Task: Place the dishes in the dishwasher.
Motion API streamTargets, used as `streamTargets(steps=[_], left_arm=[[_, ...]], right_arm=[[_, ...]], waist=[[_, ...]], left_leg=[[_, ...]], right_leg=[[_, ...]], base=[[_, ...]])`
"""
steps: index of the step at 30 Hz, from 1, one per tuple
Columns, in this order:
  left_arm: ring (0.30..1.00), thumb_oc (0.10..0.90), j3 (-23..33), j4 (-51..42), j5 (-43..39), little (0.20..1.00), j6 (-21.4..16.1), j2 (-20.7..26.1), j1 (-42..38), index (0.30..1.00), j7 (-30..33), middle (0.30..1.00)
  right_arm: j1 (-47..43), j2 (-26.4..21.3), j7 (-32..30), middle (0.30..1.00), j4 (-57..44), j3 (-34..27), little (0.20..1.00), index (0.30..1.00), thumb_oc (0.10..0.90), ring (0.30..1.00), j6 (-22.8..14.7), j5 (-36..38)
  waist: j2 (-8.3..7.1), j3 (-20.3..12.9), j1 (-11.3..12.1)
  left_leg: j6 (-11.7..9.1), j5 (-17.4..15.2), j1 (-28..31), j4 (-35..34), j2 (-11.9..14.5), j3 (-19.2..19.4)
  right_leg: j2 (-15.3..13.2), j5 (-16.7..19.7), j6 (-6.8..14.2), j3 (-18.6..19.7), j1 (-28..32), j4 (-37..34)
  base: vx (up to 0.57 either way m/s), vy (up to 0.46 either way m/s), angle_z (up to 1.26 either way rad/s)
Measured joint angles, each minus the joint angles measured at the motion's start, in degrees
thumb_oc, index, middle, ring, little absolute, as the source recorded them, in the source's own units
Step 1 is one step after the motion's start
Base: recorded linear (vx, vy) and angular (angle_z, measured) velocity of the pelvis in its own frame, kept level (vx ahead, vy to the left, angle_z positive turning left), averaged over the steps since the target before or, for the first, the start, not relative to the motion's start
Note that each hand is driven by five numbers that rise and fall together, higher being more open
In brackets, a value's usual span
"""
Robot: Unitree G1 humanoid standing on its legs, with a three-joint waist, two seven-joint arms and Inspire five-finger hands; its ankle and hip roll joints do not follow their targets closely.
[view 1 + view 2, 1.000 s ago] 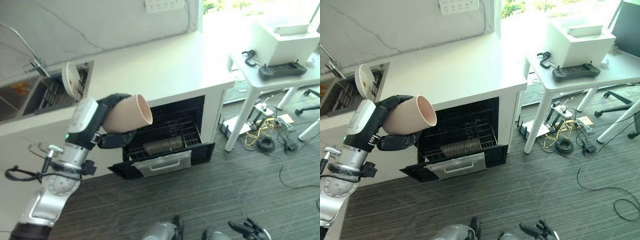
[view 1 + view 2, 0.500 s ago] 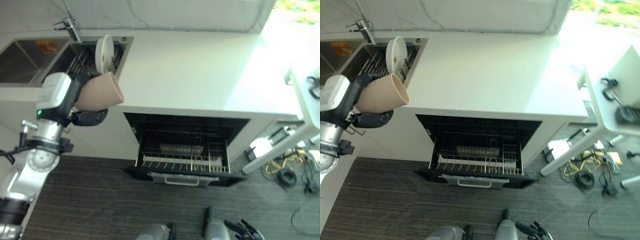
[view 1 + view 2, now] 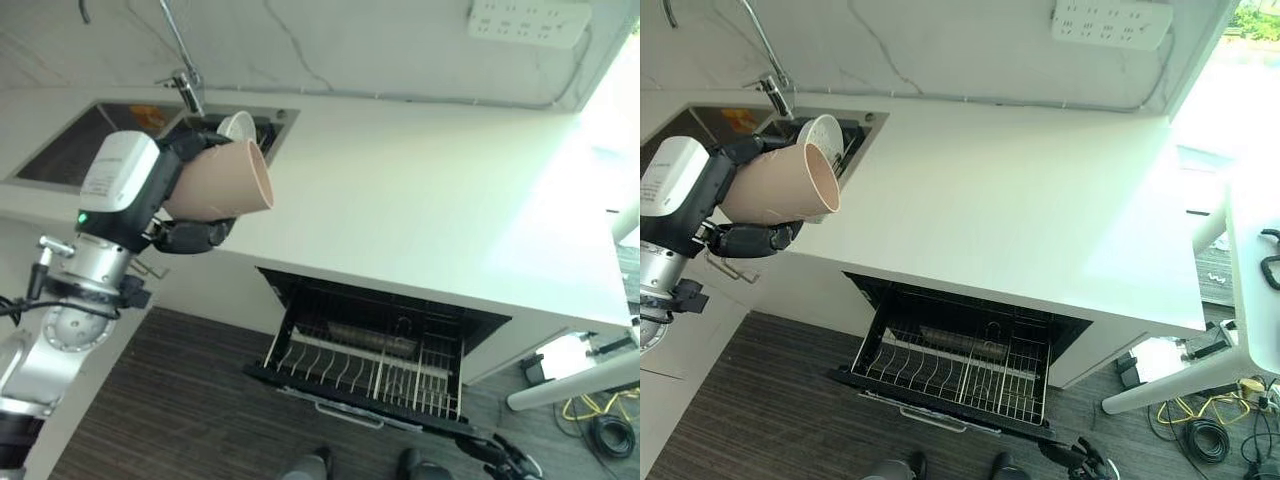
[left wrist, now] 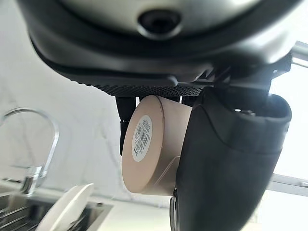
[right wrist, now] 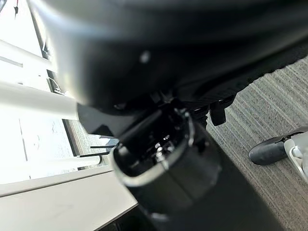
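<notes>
The robot's left hand (image 3: 190, 232) grips a beige cup (image 3: 222, 181), fingers and thumb curled round its sides. The cup lies on its side in the air, mouth pointing toward the white worktop (image 3: 420, 200), near the sink (image 3: 70, 150). A white plate (image 3: 236, 127) stands upright in the sink rack behind it. Below, the dishwasher (image 3: 370, 355) stands open, wire rack pulled out. The right hand is open and empty.
</notes>
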Motion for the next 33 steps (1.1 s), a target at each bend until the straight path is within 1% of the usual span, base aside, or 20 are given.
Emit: streamTargets(steps=[1, 2, 3, 5, 6, 8, 14, 15, 16, 17, 18, 20, 24, 25, 28, 29, 30, 31, 32, 33], left_arm=[[0.3, 0.4, -0.3, -0.41, 0.03, 0.3, -0.04, -2.39, -1.13, 0.3, -0.38, 0.3], [0.3, 0.4, -0.31, -1.61, 0.03, 0.3, -0.09, -3.95, -1.45, 0.3, -0.64, 0.3], [0.3, 0.4, -0.38, -2.17, 0.2, 0.3, -0.14, -3.97, -1.43, 0.3, -1.02, 0.3], [0.3, 0.4, -0.43, -2.35, 0.75, 0.3, 0.07, -6.21, -1.12, 0.3, -1.04, 0.3], [0.3, 0.4, -0.48, -2.49, 0.96, 0.3, 0.1, -6.28, -1.13, 0.3, -1.12, 0.3], [0.3, 0.4, -0.48, -2.44, 1.68, 0.3, 0.31, -6.99, -1.15, 0.3, -1.12, 0.3], [0.3, 0.4, -1.8, -1.93, 3.5, 0.3, 0.67, -7.54, -1.05, 0.3, -1.22, 0.3], [0.3, 0.4, -2.11, -1.57, 3.49, 0.3, 0.37, -7.6, -0.74, 0.3, -1.24, 0.3], [0.3, 0.4, -2.1, -1.28, 3.48, 0.3, 0.28, -7.57, -0.38, 0.3, -1.26, 0.3], [0.3, 0.4, -2.2, -1.05, 3.47, 0.3, 0.28, -7.61, -0.34, 0.3, -1.46, 0.3], [0.3, 0.4, -2.42, -1.05, 3.47, 0.3, 0.17, -7.59, -0.68, 0.3, -2.09, 0.3], [0.3, 0.4, -2.79, -0.91, 3.44, 0.3, 0.17, -7.56, -0.8, 0.3, -2.24, 0.3], [0.3, 0.4, -3.26, 0.0, 3.3, 0.3, 1.18, -7.57, -1.23, 0.3, -2.1, 0.3], [0.3, 0.4, -3.5, 0.28, 2.65, 0.3, 1.37, -7.99, -1.15, 0.3, -1.92, 0.3], [0.3, 0.4, -4.84, 0.35, -3.24, 0.3, 2.39, -8.12, -1.19, 0.3, -2.84, 0.3], [0.3, 0.4, -4.85, 0.36, -7.87, 0.3, 2.57, -9.0, -1.18, 0.3, -4.02, 0.3], [0.3, 0.4, -4.79, 0.36, -13.01, 0.3, 2.87, -10.89, -1.18, 0.3, -5.24, 0.3], [0.3, 0.4, -4.61, 0.35, -18.68, 0.3, 2.96, -15.49, -1.1, 0.3, -6.48, 0.3], [0.3, 0.4, -4.7, 0.34, -21.49, 0.3, 2.99, -18.47, -0.88, 0.3, -7.06, 0.3], [0.3, 0.4, -5.05, 0.35, -22.61, 0.3, 3.02, -19.45, -0.62, 0.3, -7.43, 0.3]], right_arm=[[0.64, -0.01, -0.09, 0.9, -0.01, -0.11, 0.9, 0.9, 0.8, 0.9, -0.09, 0.74], [0.91, -0.01, -0.15, 0.9, 0.01, -0.48, 0.9, 0.9, 0.8, 0.9, -0.1, 1.11], [0.74, -0.01, -0.23, 0.9, 0.0, -0.54, 0.9, 0.9, 0.8, 0.9, -0.1, 1.88], [0.76, 0.0, -0.55, 0.9, 0.0, -2.03, 0.9, 0.9, 0.8, 0.9, -0.23, 2.18], [0.9, -0.17, -0.61, 0.9, -0.02, -2.46, 0.9, 0.9, 0.8, 0.9, -0.34, 2.21], [1.57, -0.11, -0.9, 0.9, -0.07, -3.13, 0.9, 0.9, 0.8, 0.9, -0.57, 2.22], [4.11, 0.0, -1.33, 0.9, -0.23, -4.08, 0.9, 0.9, 0.8, 0.9, -0.42, 2.66], [4.25, -0.01, -1.38, 0.9, -0.23, -3.89, 0.9, 0.9, 0.8, 0.9, -0.38, 2.64], [4.17, -0.1, -1.69, 0.9, -0.27, -3.85, 0.9, 0.9, 0.8, 0.9, -0.4, 2.66], [3.6, -0.41, -1.94, 0.9, -0.53, -3.85, 0.9, 0.9, 0.8, 0.9, -0.42, 2.92], [3.07, -0.66, -2.22, 0.9, -0.82, -3.92, 0.9, 0.9, 0.8, 0.9, -0.51, 3.35], [2.97, -0.34, -2.73, 0.9, -1.19, -3.83, 0.9, 0.9, 0.8, 0.9, -0.5, 4.43], [2.89, 1.31, -3.55, 0.9, -3.75, -4.19, 0.9, 0.9, 0.8, 0.9, -0.7, 5.54], [2.94, 1.98, -4.12, 0.9, -4.78, -4.09, 0.9, 0.9, 0.8, 0.9, -1.28, 5.61], [3.72, 3.09, -4.31, 0.9, -8.49, -4.38, 0.9, 0.9, 0.8, 0.9, -2.93, 5.62], [4.14, 3.43, -4.71, 0.9, -10.42, -4.39, 0.9, 0.9, 0.8, 0.9, -3.56, 5.62], [5.06, 3.84, -5.23, 0.9, -13.02, -4.4, 0.9, 0.9, 0.8, 0.9, -3.93, 5.62], [6.55, 4.4, -6.29, 0.9, -17.94, -4.38, 0.9, 0.9, 0.8, 0.9, -4.44, 5.44], [7.01, 4.74, -6.73, 0.9, -20.86, -4.29, 0.9, 0.9, 0.8, 0.9, -5.34, 5.38], [6.79, 5.18, -7.08, 0.9, -22.52, -4.16, 0.9, 0.9, 0.8, 0.9, -6.08, 5.32]], waist=[[0.51, -0.32, -0.95], [0.86, -0.55, -1.02], [0.88, -0.55, -0.93], [0.9, -0.55, -0.96], [1.01, -0.61, -1.07], [0.49, -0.63, -0.88], [0.28, -0.8, -0.98], [-0.1, -0.95, -0.85], [-0.21, -1.27, -0.3], [-0.18, -1.36, -0.55], [0.13, -1.58, -1.51], [-0.66, -2.25, -2.24], [-1.54, -2.69, -2.76], [-1.66, -2.94, -2.47], [-1.82, -2.98, -2.97], [-2.14, -3.09, -3.52], [-2.43, -3.28, -3.92], [-2.81, -3.41, -3.98], [-3.14, -3.45, -4.13], [-3.72, -3.46, -4.38]], left_leg=[[-0.07, 0.04, 0.03, -0.31, 0.17, 1.03], [-0.14, 0.13, 0.28, -0.87, 0.32, 2.22], [-0.14, 0.13, 0.01, -0.9, 0.34, 2.42], [0.02, 0.01, 0.12, -0.98, 0.19, 2.3], [1.52, -1.26, -0.05, -1.23, 0.31, 2.53], [1.75, -2.01, -1.51, -0.61, -0.04, 3.02], [2.83, -0.9, -2.13, -0.3, -1.27, 4.12], [2.8, -0.97, -2.13, 0.6, -1.48, 3.71], [2.62, -1.22, -2.96, 1.9, -1.64, 1.11], [2.12, -2.28, -3.56, 2.27, -1.82, -0.75], [1.88, -3.03, -3.63, 2.09, -1.43, -0.01], [2.24, -2.95, -3.46, 2.36, -2.18, 0.41], [3.25, -3.17, -3.6, 3.47, -2.87, 1.69], [3.57, -3.34, -3.88, 3.77, -2.86, 1.7], [4.32, -3.77, -3.89, 4.16, -2.52, 3.36], [4.37, -3.83, -3.89, 4.42, -2.52, 3.68], [4.42, -3.91, -3.89, 4.74, -2.52, 3.91], [4.51, -4.23, -3.86, 5.29, -2.31, 4.9], [4.65, -4.68, -3.87, 5.61, -2.02, 5.79], [4.58, -4.82, -3.87, 5.81, -1.88, 6.64]], right_leg=[[-0.16, -0.15, -0.09, -1.41, 0.71, -0.22], [-0.08, -0.41, -0.28, -1.69, 0.43, 0.06], [-0.09, -0.52, -0.4, -1.51, -0.16, 0.68], [-0.47, -0.96, -0.44, -1.24, -0.7, 1.78], [-0.55, -2.09, -0.27, -1.26, -1.83, 3.64], [-1.41, -2.98, -0.56, -0.61, -3.77, 5.73], [-2.17, -2.81, -0.47, 2.16, -6.62, 7.86], [-2.27, -2.05, -0.71, 3.43, -7.11, 7.68], [-2.26, -1.3, -0.81, 4.38, -7.69, 7.49], [-2.25, -0.7, -0.42, 5.28, -8.15, 7.74], [-2.34, -0.63, -0.16, 5.05, -8.22, 8.17], [-2.89, 0.13, 0.83, 5.66, -8.01, 7.06], [-2.55, 3.48, 2.43, 6.96, -7.28, 2.91], [-2.25, 3.88, 2.52, 7.28, -7.35, 2.37], [-2.32, 4.36, 2.91, 8.19, -7.12, 0.92], [-2.28, 4.72, 2.92, 8.36, -7.09, 0.53], [-2.23, 4.86, 2.99, 8.66, -7.14, 0.47], [-1.86, 5.24, 3.12, 9.68, -7.55, 0.24], [-1.8, 5.69, 2.96, 10.06, -7.78, -0.25], [-1.68, 6.01, 2.76, 10.32, -8.09, -0.83]], base=[[-0.01, 0.04, 0.64], [0.0, 0.054, 0.43], [0.0, 0.073, 0.12], [-0.01, 0.065, 0.03], [-0.03, 0.082, 0.06], [-0.04, 0.097, -0.01], [-0.06, 0.113, -0.13], [-0.14, 0.172, -0.48], [-0.11, 0.143, -0.64], [-0.1, 0.142, -0.47], [-0.08, 0.126, -0.22], [-0.09, 0.108, -0.08], [-0.09, 0.038, -0.17], [-0.07, 0.002, -0.18], [-0.09, -0.021, -0.22], [-0.12, -0.024, -0.16], [-0.1, -0.012, -0.28], [-0.09, -0.003, -0.42], [-0.08, -0.001, -0.56], [-0.07, 0.0, -0.59]])
